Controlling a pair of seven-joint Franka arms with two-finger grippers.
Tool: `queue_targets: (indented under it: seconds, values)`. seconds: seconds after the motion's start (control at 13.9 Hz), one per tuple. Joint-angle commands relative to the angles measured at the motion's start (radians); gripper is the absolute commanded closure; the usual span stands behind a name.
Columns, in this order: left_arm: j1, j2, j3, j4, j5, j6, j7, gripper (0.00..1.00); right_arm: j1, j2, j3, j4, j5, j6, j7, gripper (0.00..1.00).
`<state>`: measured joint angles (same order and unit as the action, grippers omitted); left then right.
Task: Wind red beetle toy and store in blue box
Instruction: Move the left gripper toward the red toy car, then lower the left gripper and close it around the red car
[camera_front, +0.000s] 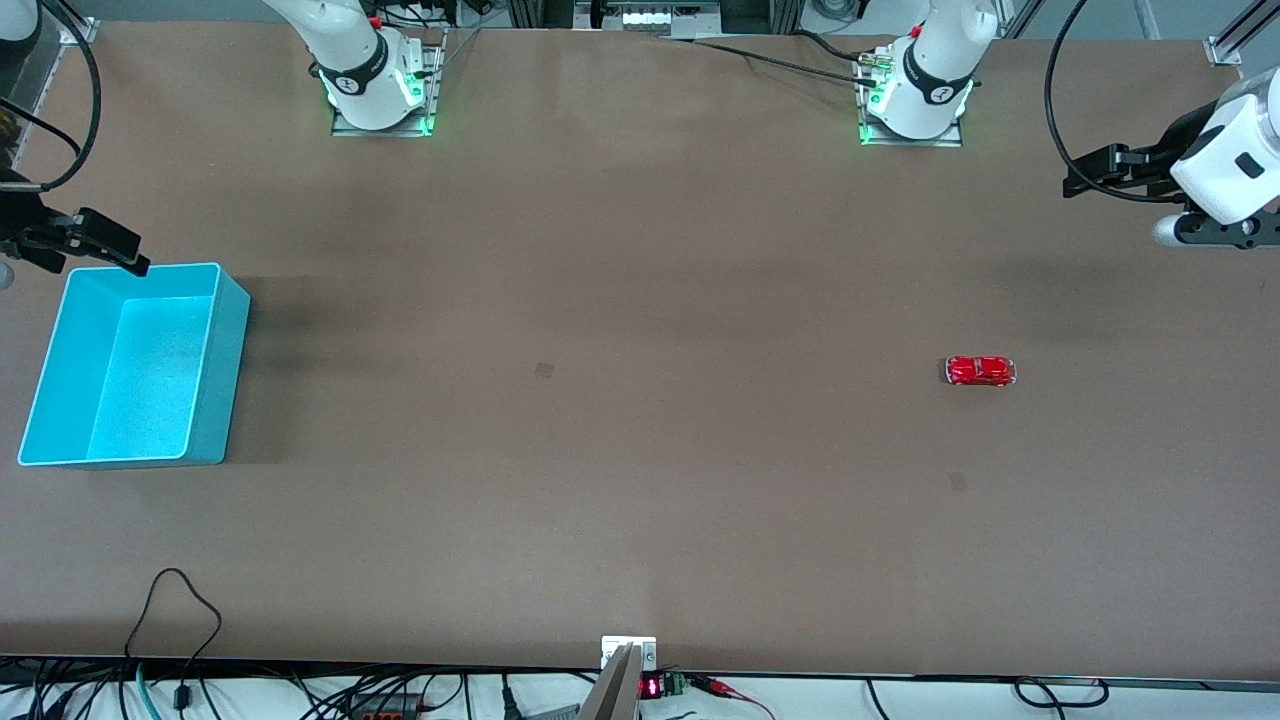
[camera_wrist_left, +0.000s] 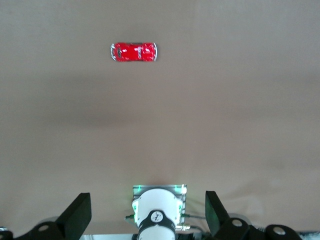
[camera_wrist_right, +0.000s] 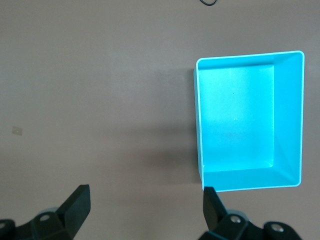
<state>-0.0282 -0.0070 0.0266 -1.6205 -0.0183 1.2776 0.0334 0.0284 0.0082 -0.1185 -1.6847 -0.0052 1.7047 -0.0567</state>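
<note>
The red beetle toy (camera_front: 980, 371) (camera_wrist_left: 134, 52) stands on its wheels on the bare brown table, toward the left arm's end. The blue box (camera_front: 226, 370) (camera_wrist_right: 199, 125) sits upright and holds nothing, at the right arm's end. My left gripper (camera_wrist_left: 148, 200) (camera_front: 1215, 232) hangs high over the table's end, well apart from the toy, open with nothing between its fingers. My right gripper (camera_wrist_right: 146, 194) hovers open over the table just off the box's corner nearest the robots' bases, holding nothing. In the front view it is mostly cut off by the picture's edge.
The two arm bases (camera_front: 380, 90) (camera_front: 915, 95) stand along the table's edge farthest from the front camera. Two small dark marks (camera_front: 544, 370) (camera_front: 957, 481) lie flat on the table top. Cables (camera_front: 170, 620) and a small mount (camera_front: 628, 655) line the nearest edge.
</note>
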Motion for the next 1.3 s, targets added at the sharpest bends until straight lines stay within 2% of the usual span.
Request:
queue_targets:
  seconds: [0.0,0.22,0.36,0.65,0.87,1.08,1.23]
  values:
    - [0.007,0.057,-0.001,0.016,0.021,-0.035,0.193,0.00,0.001,0.001,0.003,0.013,-0.012,-0.004,0.003,0.00]
    - [0.019,0.143,0.007,0.013,0.021,-0.005,0.400,0.00,0.001,0.001,0.003,0.013,-0.013,-0.004,0.003,0.00]
    - [0.022,0.168,0.007,-0.021,0.046,0.078,0.544,0.00,0.001,0.001,0.003,0.013,-0.013,-0.004,0.003,0.00]
    - [0.034,0.165,0.007,-0.152,0.103,0.345,0.834,0.00,0.001,0.001,0.003,0.014,-0.013,-0.004,0.003,0.00]
    - [0.040,0.162,0.007,-0.284,0.118,0.592,1.063,0.00,0.001,0.001,0.003,0.014,-0.015,0.001,0.000,0.00]
    - [0.057,0.162,0.003,-0.392,0.120,0.735,1.173,0.00,-0.002,0.003,0.003,0.017,-0.015,0.012,-0.005,0.00]
    - [0.065,0.162,0.003,-0.507,0.118,0.909,1.299,0.00,0.001,0.006,0.003,0.023,-0.016,0.010,-0.006,0.00]
